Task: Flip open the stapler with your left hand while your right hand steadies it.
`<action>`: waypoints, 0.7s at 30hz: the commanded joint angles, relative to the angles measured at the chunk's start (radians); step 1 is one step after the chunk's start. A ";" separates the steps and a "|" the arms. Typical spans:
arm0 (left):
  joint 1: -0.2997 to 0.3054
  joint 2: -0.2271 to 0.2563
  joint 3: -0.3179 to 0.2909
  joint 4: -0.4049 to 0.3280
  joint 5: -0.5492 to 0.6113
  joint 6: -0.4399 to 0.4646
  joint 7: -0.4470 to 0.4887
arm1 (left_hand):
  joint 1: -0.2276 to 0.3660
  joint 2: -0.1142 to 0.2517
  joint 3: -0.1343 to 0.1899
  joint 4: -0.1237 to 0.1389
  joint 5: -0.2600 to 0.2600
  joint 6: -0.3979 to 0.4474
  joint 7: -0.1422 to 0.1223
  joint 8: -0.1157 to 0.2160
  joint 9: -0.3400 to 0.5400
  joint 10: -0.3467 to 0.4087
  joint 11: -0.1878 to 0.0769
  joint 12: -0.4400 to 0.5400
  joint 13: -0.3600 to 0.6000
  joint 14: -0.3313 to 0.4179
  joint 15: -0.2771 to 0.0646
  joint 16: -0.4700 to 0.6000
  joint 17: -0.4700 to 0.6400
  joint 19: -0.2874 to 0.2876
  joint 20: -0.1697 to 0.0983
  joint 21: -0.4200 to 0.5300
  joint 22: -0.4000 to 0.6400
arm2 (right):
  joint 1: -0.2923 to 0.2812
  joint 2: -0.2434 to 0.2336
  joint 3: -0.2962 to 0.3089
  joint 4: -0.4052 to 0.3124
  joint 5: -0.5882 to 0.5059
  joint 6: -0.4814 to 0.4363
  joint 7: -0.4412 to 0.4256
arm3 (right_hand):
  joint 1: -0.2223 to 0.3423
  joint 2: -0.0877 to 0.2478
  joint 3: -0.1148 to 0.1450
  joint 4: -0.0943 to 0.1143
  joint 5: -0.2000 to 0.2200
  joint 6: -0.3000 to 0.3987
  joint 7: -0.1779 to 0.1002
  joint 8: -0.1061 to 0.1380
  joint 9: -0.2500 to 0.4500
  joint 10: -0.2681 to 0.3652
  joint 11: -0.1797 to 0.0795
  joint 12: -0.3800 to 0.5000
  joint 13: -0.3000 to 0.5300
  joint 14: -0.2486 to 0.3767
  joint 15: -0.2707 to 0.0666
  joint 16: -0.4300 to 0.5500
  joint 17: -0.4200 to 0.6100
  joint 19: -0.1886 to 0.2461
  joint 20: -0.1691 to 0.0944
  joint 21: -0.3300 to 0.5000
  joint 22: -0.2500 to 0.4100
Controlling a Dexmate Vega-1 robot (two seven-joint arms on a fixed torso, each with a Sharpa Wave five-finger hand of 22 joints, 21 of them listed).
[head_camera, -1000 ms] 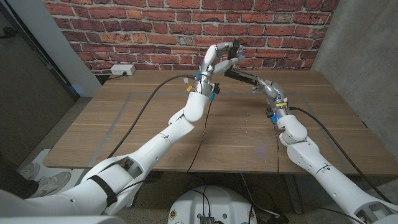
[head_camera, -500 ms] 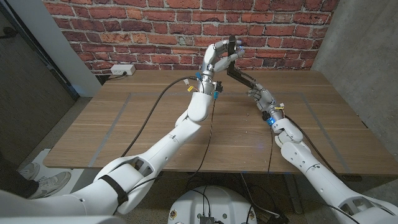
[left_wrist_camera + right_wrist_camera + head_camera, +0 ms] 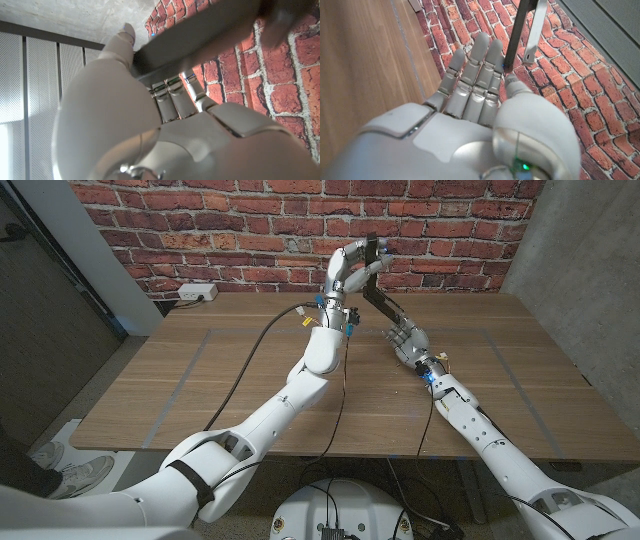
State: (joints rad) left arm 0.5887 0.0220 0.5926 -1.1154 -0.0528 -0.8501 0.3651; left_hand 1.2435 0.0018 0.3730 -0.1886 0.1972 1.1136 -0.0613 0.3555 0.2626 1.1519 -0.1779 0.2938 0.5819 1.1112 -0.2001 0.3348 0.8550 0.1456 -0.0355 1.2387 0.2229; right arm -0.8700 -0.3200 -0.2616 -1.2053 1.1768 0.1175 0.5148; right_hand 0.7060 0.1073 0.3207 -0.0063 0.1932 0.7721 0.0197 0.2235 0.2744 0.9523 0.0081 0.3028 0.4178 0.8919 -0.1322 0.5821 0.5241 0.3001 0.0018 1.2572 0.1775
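Observation:
My left hand is raised over the table's far side and grips the top arm of the black stapler. The stapler stands hinged open, its base slanting down toward my right hand. In the left wrist view the dark stapler lies across my left hand's fingertips. In the right wrist view my right hand has straight fingers, and its thumb tip and nearest fingertip meet the lower end of the stapler's black bar. A metal strip hangs beside that bar.
The wooden table carries black cables running to both arms. A white power strip sits at the far left edge against the brick wall. A concrete wall stands on the right.
My right hand has drawn back toward me and lower. The stapler's base has swung steeper, so the stapler stands wider open. My left hand has stayed raised.

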 commanded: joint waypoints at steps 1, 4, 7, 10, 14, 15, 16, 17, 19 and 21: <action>0.013 -0.010 -0.008 0.000 0.011 -0.005 -0.004 | -0.002 0.018 0.063 0.059 0.009 0.027 0.010 0.009 0.005 0.008 -0.011 -0.002 0.005 0.021 -0.035 0.007 0.005 -0.005 0.001 0.005 -0.001 | 0.016 0.034 0.027 0.045 0.074 -0.076 0.151 | -0.230 -0.039 -0.077 0.099 -0.009 -0.203 0.032 -0.049 -0.039 -0.181 0.069 -0.102 -0.053 -0.123 0.082 -0.108 -0.097 -0.038 0.049 -0.045 -0.001; 0.016 -0.009 -0.008 -0.004 0.012 -0.003 -0.005 | -0.002 0.018 0.063 0.058 0.010 0.026 0.011 0.008 0.004 0.007 -0.011 -0.003 0.007 0.021 -0.035 0.006 0.006 -0.006 0.001 0.006 -0.002 | 0.013 0.028 0.026 0.038 0.060 -0.077 0.153 | -0.347 -0.065 -0.131 0.141 -0.018 -0.271 0.054 -0.043 -0.055 -0.274 0.098 -0.110 -0.075 -0.203 0.135 -0.164 -0.128 -0.066 0.081 -0.087 -0.002; 0.018 -0.010 -0.009 -0.006 0.011 -0.005 -0.007 | -0.002 0.019 0.063 0.059 0.010 0.028 0.010 0.008 0.004 0.008 -0.010 -0.003 0.008 0.022 -0.035 0.006 0.007 -0.006 0.001 0.006 -0.003 | 0.006 0.035 0.033 0.030 0.064 -0.079 0.141 | -0.410 -0.085 -0.163 0.153 -0.011 -0.329 0.069 -0.046 -0.064 -0.341 0.104 -0.112 -0.092 -0.246 0.160 -0.200 -0.146 -0.079 0.100 -0.116 -0.002; 0.020 -0.009 -0.010 -0.012 0.012 -0.007 -0.009 | -0.003 0.019 0.064 0.059 0.010 0.026 0.010 0.007 0.005 0.008 -0.011 -0.003 0.009 0.022 -0.035 0.005 0.009 -0.008 0.002 0.007 -0.004 | 0.001 0.042 0.040 0.028 0.064 -0.071 0.134 | -0.424 -0.090 -0.171 0.154 -0.010 -0.334 0.071 -0.043 -0.065 -0.353 0.105 -0.111 -0.096 -0.261 0.164 -0.210 -0.149 -0.087 0.104 -0.124 -0.002; 0.024 -0.003 -0.010 -0.024 0.006 -0.002 -0.019 | -0.004 0.020 0.064 0.060 0.010 0.027 0.012 0.008 0.006 0.006 -0.008 -0.005 0.011 0.021 -0.035 0.003 0.010 -0.009 0.003 0.008 -0.005 | -0.010 0.043 0.044 0.012 0.047 -0.045 0.109 | -0.434 -0.090 -0.176 0.155 -0.008 -0.334 0.072 -0.039 -0.067 -0.359 0.104 -0.108 -0.099 -0.276 0.166 -0.220 -0.152 -0.102 0.099 -0.134 -0.002; 0.026 0.001 -0.009 -0.032 -0.009 0.004 -0.033 | -0.004 0.020 0.064 0.061 0.011 0.028 0.012 0.008 0.006 0.006 -0.008 -0.005 0.011 0.021 -0.035 0.003 0.010 -0.009 0.002 0.008 -0.005 | -0.015 0.044 0.046 0.006 0.038 -0.030 0.101 | -0.436 -0.089 -0.176 0.154 -0.007 -0.334 0.071 -0.038 -0.067 -0.361 0.103 -0.107 -0.101 -0.285 0.166 -0.225 -0.154 -0.103 0.098 -0.136 -0.002; 0.027 0.003 -0.007 -0.036 -0.021 0.008 -0.044 | -0.005 0.020 0.064 0.061 0.011 0.027 0.013 0.008 0.006 0.006 -0.009 -0.005 0.011 0.021 -0.035 0.002 0.010 -0.009 0.002 0.008 -0.006 | -0.018 0.043 0.047 0.001 0.033 -0.021 0.097 | -0.436 -0.088 -0.176 0.153 -0.007 -0.335 0.071 -0.038 -0.068 -0.364 0.101 -0.107 -0.102 -0.290 0.165 -0.228 -0.155 -0.105 0.097 -0.138 -0.002; 0.028 0.004 -0.008 -0.037 -0.022 0.009 -0.046 | -0.005 0.021 0.065 0.061 0.011 0.026 0.011 0.007 0.007 0.007 -0.009 -0.005 0.012 0.022 -0.035 0.002 0.011 -0.009 0.002 0.008 -0.006 | -0.018 0.043 0.047 0.001 0.032 -0.020 0.097 | -0.434 -0.088 -0.175 0.149 -0.006 -0.336 0.072 -0.036 -0.069 -0.367 0.101 -0.105 -0.104 -0.299 0.159 -0.235 -0.158 -0.106 0.097 -0.141 -0.002; 0.032 0.013 -0.006 -0.049 -0.037 0.020 -0.064 | -0.006 0.021 0.065 0.061 0.011 0.026 0.010 0.007 0.007 0.008 -0.010 -0.005 0.011 0.022 -0.035 0.002 0.011 -0.009 0.001 0.009 -0.006 | -0.025 0.040 0.048 -0.010 0.013 0.009 0.085 | -0.427 -0.089 -0.173 0.141 -0.005 -0.338 0.075 -0.035 -0.070 -0.373 0.099 -0.105 -0.107 -0.314 0.161 -0.245 -0.162 -0.108 0.094 -0.146 -0.001; 0.034 0.019 -0.006 -0.058 -0.048 0.027 -0.079 | -0.006 0.020 0.065 0.061 0.011 0.026 0.010 0.007 0.007 0.008 -0.009 -0.006 0.012 0.021 -0.035 0.001 0.012 -0.010 0.002 0.009 -0.007 | -0.027 0.042 0.050 -0.012 0.003 0.034 0.086 | -0.416 -0.089 -0.169 0.132 -0.005 -0.338 0.074 -0.033 -0.071 -0.378 0.099 -0.103 -0.110 -0.328 0.162 -0.255 -0.167 -0.111 0.088 -0.151 -0.001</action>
State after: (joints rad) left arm 0.6105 0.0202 0.5849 -1.1383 -0.0463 -0.8536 0.3513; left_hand 1.2435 0.0018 0.3731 -0.1885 0.2047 1.1180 -0.0658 0.3596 0.2674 1.1534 -0.1793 0.2881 0.5911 1.1149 -0.1967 0.3348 0.8640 0.1423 -0.0320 1.2428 0.2135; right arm -0.8703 -0.2846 -0.2275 -1.1836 1.2213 0.0761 0.6237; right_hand 0.2793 0.0207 0.1463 0.1414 0.1819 0.4370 0.0946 0.1844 0.2044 0.5804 0.1068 0.1920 0.3088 0.5756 0.0296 0.3361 0.3595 0.1970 0.0948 1.1125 0.1749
